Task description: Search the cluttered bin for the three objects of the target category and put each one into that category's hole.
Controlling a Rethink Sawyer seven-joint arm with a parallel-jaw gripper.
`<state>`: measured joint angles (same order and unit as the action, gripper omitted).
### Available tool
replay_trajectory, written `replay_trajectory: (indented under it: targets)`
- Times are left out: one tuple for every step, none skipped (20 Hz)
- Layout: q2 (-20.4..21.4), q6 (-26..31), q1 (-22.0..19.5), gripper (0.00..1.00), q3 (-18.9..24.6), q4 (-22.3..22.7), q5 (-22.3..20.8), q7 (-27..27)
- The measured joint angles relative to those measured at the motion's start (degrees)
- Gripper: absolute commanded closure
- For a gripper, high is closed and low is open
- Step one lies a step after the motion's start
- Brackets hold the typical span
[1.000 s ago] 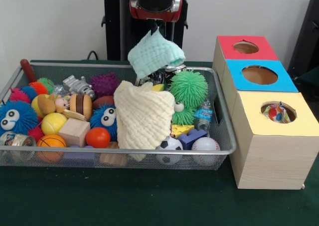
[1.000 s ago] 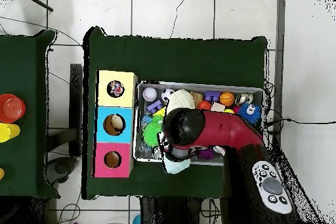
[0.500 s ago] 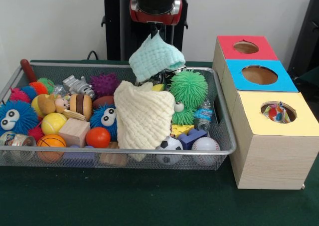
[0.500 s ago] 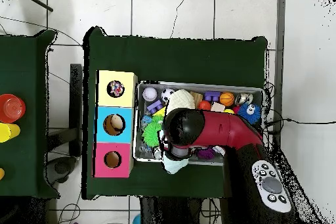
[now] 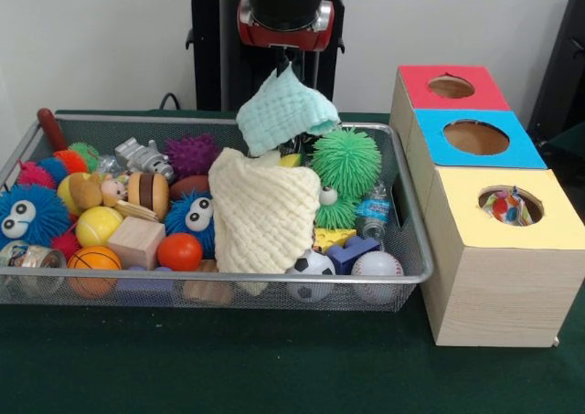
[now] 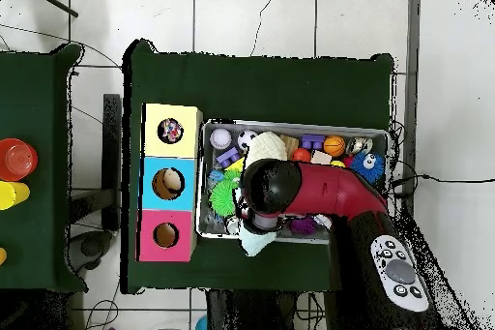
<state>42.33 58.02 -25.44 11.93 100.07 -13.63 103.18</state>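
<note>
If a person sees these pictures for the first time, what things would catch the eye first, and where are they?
First, the mint-green cloth hanging from the gripper above the far side of the wire bin. Next, the big cream waffle cloth draped over the toys near the bin's middle. Beside the bin stands the wooden box, where the confetti cloth shows inside the hole in the yellow top.
</note>
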Motion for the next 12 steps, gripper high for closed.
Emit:
replay_trajectory:
  targets:
    - [-0.02, -0.07, 0.02, 1.0, 0.0, -0.08, 0.0, 0.0]
    - [-0.04, -0.06, 0.05, 1.0, -0.01, -0.17, -0.01, 0.0]
    - [-0.09, -0.06, 0.24, 1.0, -0.08, -0.63, 0.0, 0.0]
    - [-0.12, -0.06, 0.31, 1.0, -0.12, -0.82, -0.01, 0.0]
    - [-0.16, -0.06, 0.42, 1.0, -0.18, -1.09, 0.0, 0.0]
    - [-0.18, -0.06, 0.58, 1.0, -0.28, -1.53, 0.0, 0.0]
    - [-0.21, -0.06, 0.73, 1.0, -0.38, -1.97, 0.0, 0.0]
    - [-0.21, -0.06, 0.78, 1.0, -0.42, -2.16, -0.01, 0.0]
    - [-0.21, -0.06, 0.82, 1.0, -0.46, -2.35, -0.01, 0.0]
    - [-0.21, -0.23, 0.87, 1.0, -0.57, -2.65, -0.08, 0.0]
    - [-0.21, -0.48, 0.88, 1.0, -0.65, -2.84, -0.34, 0.0]
    - [-0.19, -0.78, 0.88, 1.0, -0.78, -2.96, -0.64, 0.0]
